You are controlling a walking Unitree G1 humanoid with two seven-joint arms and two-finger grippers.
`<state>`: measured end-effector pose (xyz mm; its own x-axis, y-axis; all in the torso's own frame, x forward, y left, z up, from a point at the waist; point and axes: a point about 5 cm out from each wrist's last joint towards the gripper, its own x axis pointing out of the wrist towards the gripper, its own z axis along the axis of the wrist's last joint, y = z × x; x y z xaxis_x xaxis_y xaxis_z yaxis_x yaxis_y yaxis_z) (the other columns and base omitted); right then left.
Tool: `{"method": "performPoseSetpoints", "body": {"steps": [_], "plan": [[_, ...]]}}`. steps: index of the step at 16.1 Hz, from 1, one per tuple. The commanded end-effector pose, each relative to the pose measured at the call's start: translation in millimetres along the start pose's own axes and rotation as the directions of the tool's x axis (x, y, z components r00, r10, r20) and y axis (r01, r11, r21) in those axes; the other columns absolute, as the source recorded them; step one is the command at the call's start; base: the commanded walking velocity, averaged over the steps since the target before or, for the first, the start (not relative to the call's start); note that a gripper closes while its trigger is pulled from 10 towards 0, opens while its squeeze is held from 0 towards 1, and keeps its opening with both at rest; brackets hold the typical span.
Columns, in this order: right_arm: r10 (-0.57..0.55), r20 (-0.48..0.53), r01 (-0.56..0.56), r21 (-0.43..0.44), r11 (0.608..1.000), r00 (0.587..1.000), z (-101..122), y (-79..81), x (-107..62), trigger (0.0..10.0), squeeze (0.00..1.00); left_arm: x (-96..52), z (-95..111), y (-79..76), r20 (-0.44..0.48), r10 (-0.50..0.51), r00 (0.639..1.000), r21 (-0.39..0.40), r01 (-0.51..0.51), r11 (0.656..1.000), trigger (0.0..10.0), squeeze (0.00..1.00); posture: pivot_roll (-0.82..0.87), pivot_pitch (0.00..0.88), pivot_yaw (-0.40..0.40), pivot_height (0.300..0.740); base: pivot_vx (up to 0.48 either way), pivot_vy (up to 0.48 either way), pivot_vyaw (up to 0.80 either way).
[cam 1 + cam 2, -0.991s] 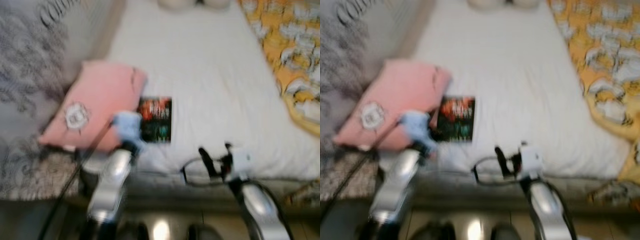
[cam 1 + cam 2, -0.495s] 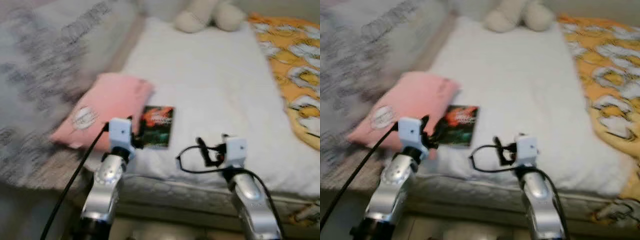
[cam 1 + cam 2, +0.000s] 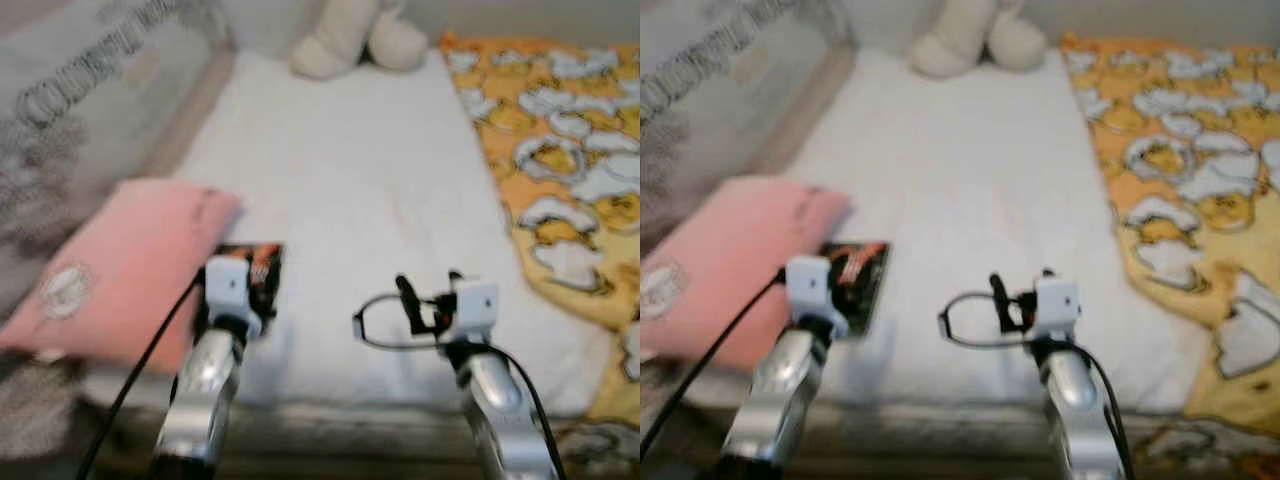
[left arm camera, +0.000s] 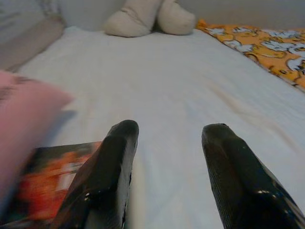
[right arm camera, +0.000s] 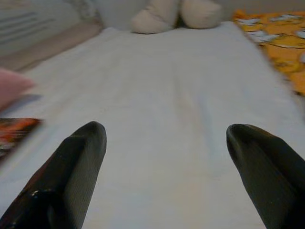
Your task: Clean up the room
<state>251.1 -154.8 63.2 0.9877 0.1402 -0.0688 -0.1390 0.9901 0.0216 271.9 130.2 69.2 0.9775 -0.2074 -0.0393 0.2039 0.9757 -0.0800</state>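
Two grippers: both are raised over the near edge of the bed (image 3: 360,180), fingers pointing up the mattress.
Left gripper (image 4: 167,138): jaws apart, nothing between them; it hovers just beside the book (image 3: 258,275), closer to it than half a second ago.
Right gripper (image 5: 167,138): jaws wide apart, empty, over bare sheet, well apart from the book.
Book: dark cover with orange-red print, flat on the sheet, its left edge touching or tucked under the pink pillow (image 3: 110,265); not gripped.
View: the head has turned since a second ago, so the plush toy (image 3: 350,40) at the far end and more of the orange blanket (image 3: 560,150) on the right now show; the things themselves have not moved.
Meaning: the robot has closed in on the bed and is turning right past the book, likely toward the orange blanket.
Next: probably keep turning right toward the orange blanket, leaving the book on the sheet.
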Motion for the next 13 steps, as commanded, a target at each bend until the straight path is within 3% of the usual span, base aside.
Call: {"method": "performPoseSetpoints", "body": {"steps": [1,4,7,8,9,13], "plan": [[-0.022,-0.006,0.022,-0.012,1.000,1.000,-1.8,-6.2,-2.1,10.0,0.00,1.8,5.8,-4.4,0.037,-0.010,0.999,-0.015,0.011,1.000,10.0,0.00,-0.18,0.000,0.081,0.740,0.319,0.000,-0.64],[-0.010,-0.014,0.010,-0.013,1.000,1.000,-4.5,-5.0,0.6,10.0,0.00,5.4,5.0,-6.9,0.023,-0.043,0.999,-0.025,0.043,0.999,10.0,0.00,-0.17,0.000,0.080,0.740,0.000,0.000,-0.61],[-0.016,-0.031,0.015,-0.021,1.000,0.999,-9.6,-8.5,-1.5,10.0,0.00,2.1,1.7,-6.2,0.012,-0.040,0.999,-0.002,0.040,0.999,10.0,0.00,-0.17,0.000,0.071,0.740,-0.089,0.275,-0.60],[-0.019,-0.040,0.019,-0.024,1.000,0.999,-12.1,-9.6,-3.9,10.0,0.00,1.2,2.0,-7.2,0.028,-0.039,0.999,-0.006,0.039,0.999,10.0,0.57,-0.17,0.000,0.066,0.740,0.000,0.000,-0.60],[-0.019,-0.048,0.017,-0.028,0.999,0.999,-14.7,-10.2,-6.4,10.0,0.00,1.6,-1.0,-9.3,0.005,-0.038,0.999,0.016,0.038,0.999,10.0,1.00,-0.17,0.000,0.062,0.740,0.000,0.000,-0.60],[-0.019,-0.053,0.018,-0.031,0.999,0.998,-16.8,-11.7,-6.5,10.0,0.00,1.1,-9.7,-8.8,-0.046,-0.009,0.999,0.042,0.011,0.999,10.0,1.00,-0.17,0.000,0.063,0.740,0.000,0.000,-0.60]]}}
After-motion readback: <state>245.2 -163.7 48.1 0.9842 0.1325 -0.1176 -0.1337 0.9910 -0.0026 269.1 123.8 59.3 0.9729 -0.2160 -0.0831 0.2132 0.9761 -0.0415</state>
